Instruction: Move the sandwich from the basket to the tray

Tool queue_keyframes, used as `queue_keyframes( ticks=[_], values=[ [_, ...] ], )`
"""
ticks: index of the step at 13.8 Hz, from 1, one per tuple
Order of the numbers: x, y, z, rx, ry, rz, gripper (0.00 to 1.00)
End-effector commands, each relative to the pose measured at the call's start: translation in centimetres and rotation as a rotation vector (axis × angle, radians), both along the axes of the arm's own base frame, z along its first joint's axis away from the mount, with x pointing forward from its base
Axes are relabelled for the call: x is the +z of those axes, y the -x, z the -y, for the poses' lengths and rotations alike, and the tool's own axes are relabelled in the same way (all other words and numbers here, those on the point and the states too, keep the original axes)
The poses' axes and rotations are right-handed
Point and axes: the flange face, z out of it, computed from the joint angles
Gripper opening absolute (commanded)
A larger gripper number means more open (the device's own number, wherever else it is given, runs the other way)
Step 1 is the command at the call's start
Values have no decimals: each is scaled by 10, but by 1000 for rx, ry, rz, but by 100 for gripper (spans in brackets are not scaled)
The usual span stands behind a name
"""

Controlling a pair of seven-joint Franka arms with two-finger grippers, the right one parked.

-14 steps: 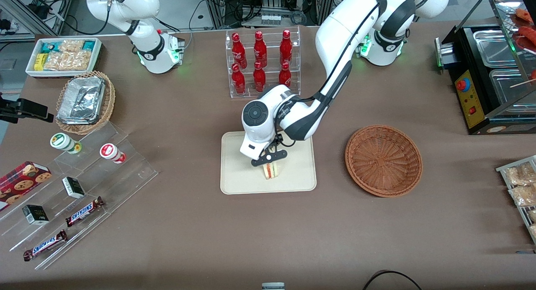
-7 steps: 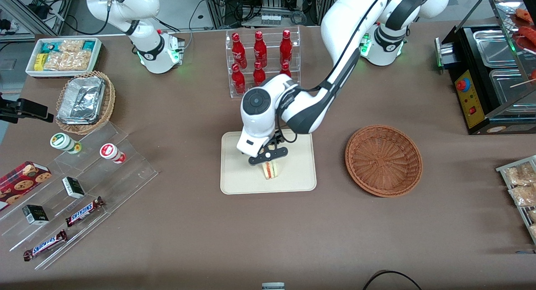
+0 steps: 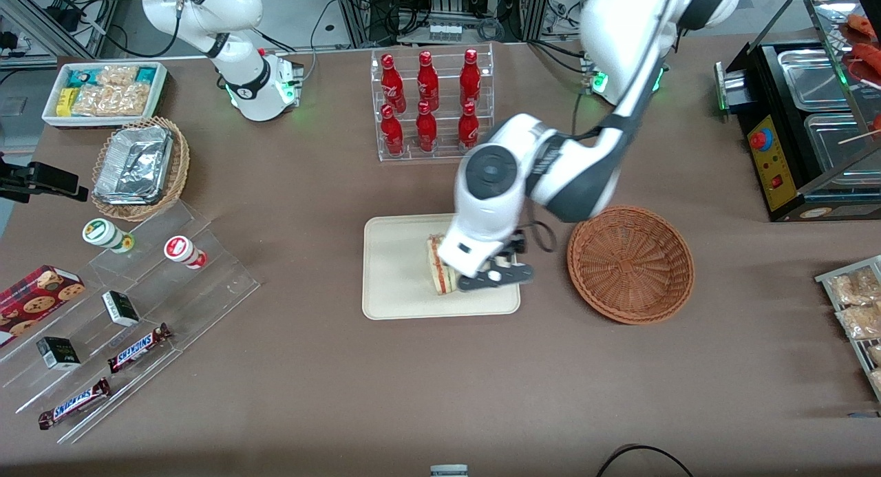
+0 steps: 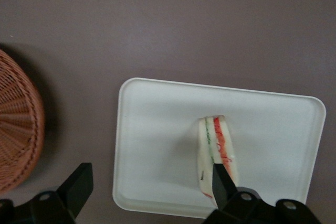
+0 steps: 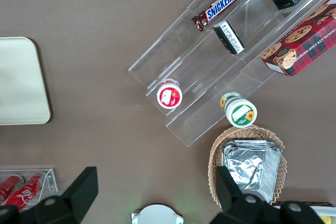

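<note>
The sandwich stands on its edge on the cream tray, with its red, orange and green filling showing. My gripper hangs above the tray's edge on the basket's side, raised clear of the sandwich. In the left wrist view the gripper is open, with bare table, the tray's edge and part of the sandwich below the gap. One fingertip overlaps the sandwich in that view without gripping it. The reddish-brown basket sits beside the tray toward the working arm's end, and it holds nothing; its rim also shows from the wrist.
A clear rack of red bottles stands farther from the front camera than the tray. Toward the parked arm's end are a tan wicker basket with foil containers, a white snack bin and an acrylic stepped display. A black food warmer is at the working arm's end.
My gripper let go of the sandwich, rose, and moved sideways toward the basket. The sandwich stayed standing on the tray.
</note>
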Motion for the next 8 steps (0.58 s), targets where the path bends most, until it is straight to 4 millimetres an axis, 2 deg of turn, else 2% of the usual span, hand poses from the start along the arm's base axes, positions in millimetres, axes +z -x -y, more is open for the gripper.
queue_keyframes(
  ticks=[1, 3, 5, 8],
  values=[
    [9, -12, -56, -6, -21, -18, 100],
    [16, -24, -102, -65, -26, -31, 100],
    [25, -27, -152, -98, -19, -42, 100],
    [44, -21, -198, -133, -23, -45, 100]
  ],
)
